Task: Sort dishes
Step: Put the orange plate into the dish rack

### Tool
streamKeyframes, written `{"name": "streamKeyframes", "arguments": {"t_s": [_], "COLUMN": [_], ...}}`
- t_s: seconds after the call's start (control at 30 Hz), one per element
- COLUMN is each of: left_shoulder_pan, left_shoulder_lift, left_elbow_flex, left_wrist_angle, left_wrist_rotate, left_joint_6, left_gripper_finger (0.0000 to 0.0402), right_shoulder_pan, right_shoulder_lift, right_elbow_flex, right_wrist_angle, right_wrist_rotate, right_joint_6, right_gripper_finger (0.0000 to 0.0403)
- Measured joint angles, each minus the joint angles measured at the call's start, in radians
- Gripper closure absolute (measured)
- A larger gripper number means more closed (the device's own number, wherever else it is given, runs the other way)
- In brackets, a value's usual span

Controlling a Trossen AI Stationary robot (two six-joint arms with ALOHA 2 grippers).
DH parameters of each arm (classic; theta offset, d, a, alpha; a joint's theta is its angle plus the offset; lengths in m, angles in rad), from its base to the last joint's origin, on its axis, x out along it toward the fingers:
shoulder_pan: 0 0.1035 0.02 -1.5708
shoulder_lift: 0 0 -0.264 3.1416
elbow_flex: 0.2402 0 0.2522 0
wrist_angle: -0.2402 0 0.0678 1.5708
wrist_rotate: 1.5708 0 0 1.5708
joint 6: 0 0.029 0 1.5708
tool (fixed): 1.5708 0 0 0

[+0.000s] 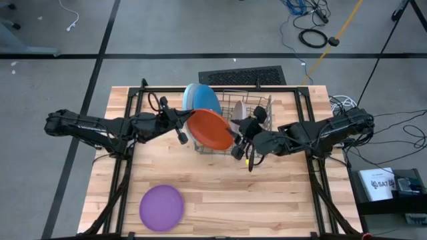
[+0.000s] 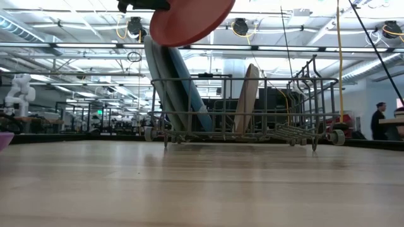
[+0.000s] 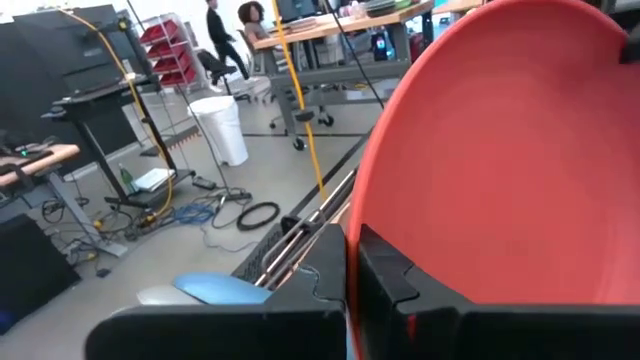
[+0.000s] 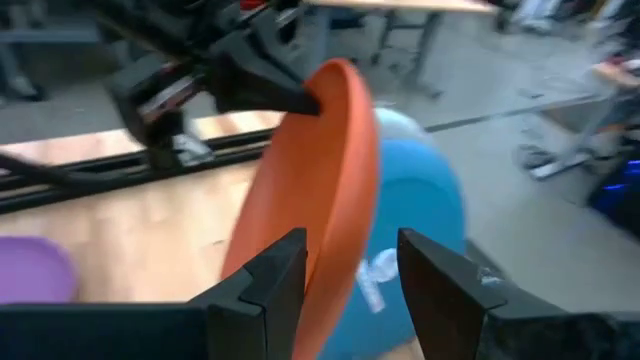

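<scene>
The purple plate lies flat on the table, well apart from the rest. The left gripper is closed on the rim of the orange plate, which it holds above the dish rack. Blue plates stand in the rack. The right gripper is open, with its fingers at both sides of the orange plate's edge.
</scene>
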Motion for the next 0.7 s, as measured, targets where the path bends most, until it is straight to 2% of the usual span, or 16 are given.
{"name": "streamKeyframes", "arguments": {"t_s": [0.07,0.2,0.37,0.47,0.57,0.7], "left_shoulder_pan": [0.0,0.001,0.001,-0.001,-0.002,-0.005], "left_shoulder_lift": [0.0,0.0,-0.001,-0.001,0.0,0.0], "left_elbow_flex": [0.0,-0.001,-0.001,-0.001,-0.001,-0.001], "left_wrist_angle": [0.008,0.042,0.058,0.058,0.058,0.061], "left_wrist_rotate": [0.002,0.04,0.041,0.053,0.072,0.083], "left_joint_6": [0.0,0.003,0.004,0.002,0.015,0.019], "left_gripper_finger": [0.04,0.04,0.04,0.0398,0.0377,0.0314], "right_shoulder_pan": [-0.013,-0.035,-0.055,-0.056,-0.042,-0.022], "right_shoulder_lift": [0.005,0.024,0.03,0.026,0.024,0.018], "right_elbow_flex": [0.0,0.0,0.0,0.0,0.0,0.0], "right_wrist_angle": [0.0,-0.017,-0.036,-0.058,-0.084,-0.121], "right_wrist_rotate": [-0.051,-0.063,-0.025,0.038,0.07,0.091], "right_joint_6": [0.003,0.008,0.025,0.034,0.066,0.097], "right_gripper_finger": [0.025,0.0268,0.0339,0.0387,0.0392,0.0395]}}
